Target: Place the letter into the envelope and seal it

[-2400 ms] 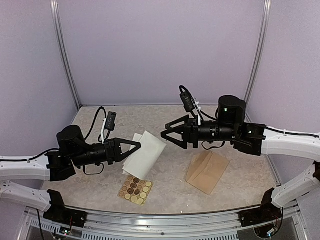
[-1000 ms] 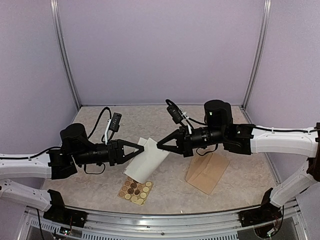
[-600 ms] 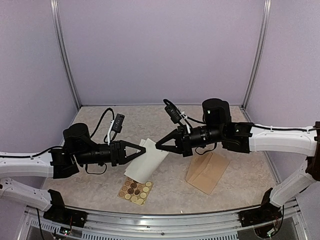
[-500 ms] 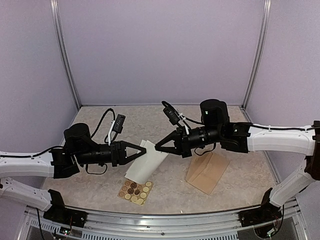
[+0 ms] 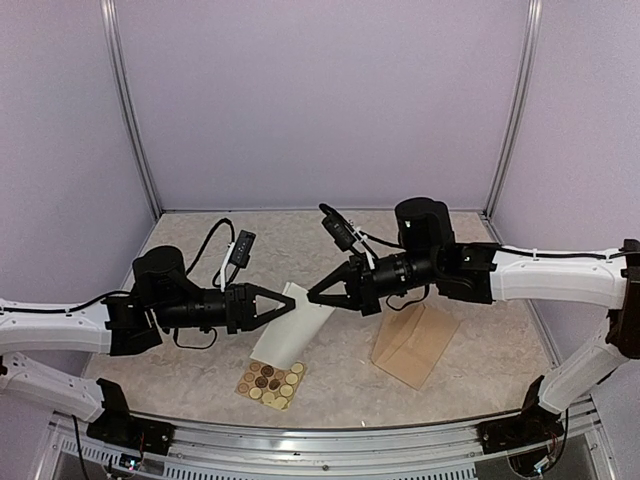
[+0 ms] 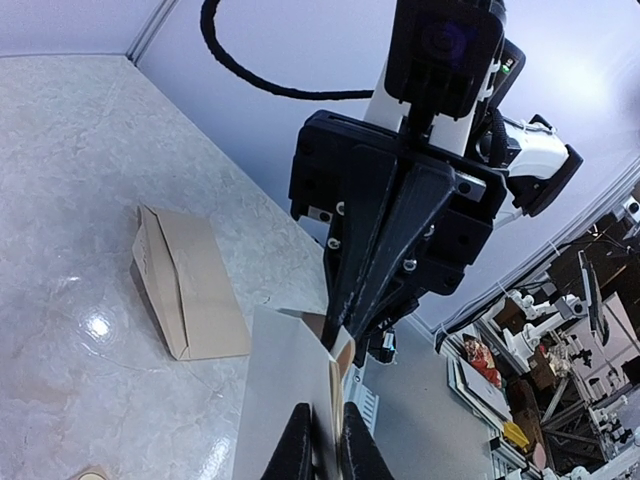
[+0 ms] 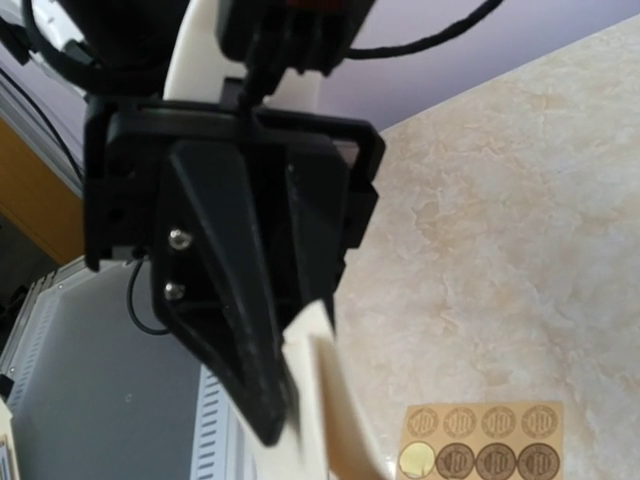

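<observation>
- I see the left gripper reaching in level from the left. Its fingers are clenched on the upper edge of the letter.
- The letter is off the table at its upper end and slopes down towards me. Its plain white back faces the overhead camera.
- In the left wrist view, the letter looks folded into two layers, with a cream inner face showing at the top corner.
- The letter's lower edge sits just beyond the sticker sheet. I cannot tell whether that edge touches the table.
- The right gripper comes in from the right with its jaws pressed together into a point.
- That point meets the letter's top corner, nearly nose to nose with the left gripper. I cannot tell whether it actually pinches the paper.
- The envelope lies flat on the table below the right arm, well apart from the letter.
- The sticker sheet lies flat at the near edge, carrying rows of round tan and dark seals.
</observation>
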